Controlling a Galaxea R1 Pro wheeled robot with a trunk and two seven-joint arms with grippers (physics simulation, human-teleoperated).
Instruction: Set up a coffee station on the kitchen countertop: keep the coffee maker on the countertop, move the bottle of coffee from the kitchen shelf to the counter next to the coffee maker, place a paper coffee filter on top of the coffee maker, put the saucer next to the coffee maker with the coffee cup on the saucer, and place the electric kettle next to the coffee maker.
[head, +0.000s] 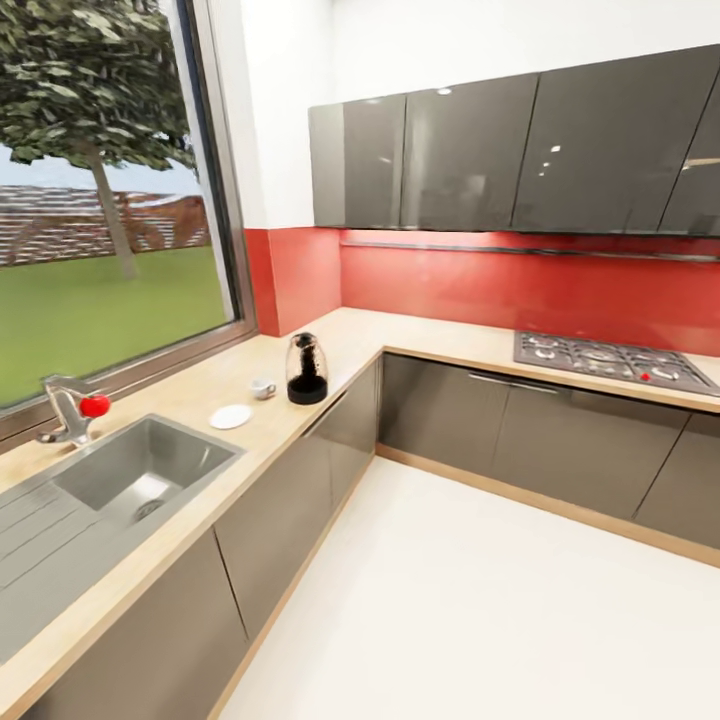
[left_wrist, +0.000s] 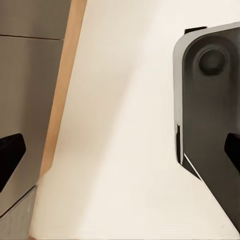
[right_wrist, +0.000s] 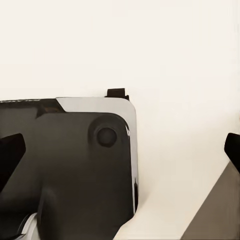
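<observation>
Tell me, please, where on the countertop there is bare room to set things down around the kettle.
Bare worktop runs from the electric kettle back to the corner under the red wall, and on to the gas hob. Between the sink and the kettle it is crowded: the saucer and coffee cup lie there.

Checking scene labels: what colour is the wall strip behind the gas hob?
Red backsplash, glossy and plain, clearest in the head view behind the gas hob.
</observation>
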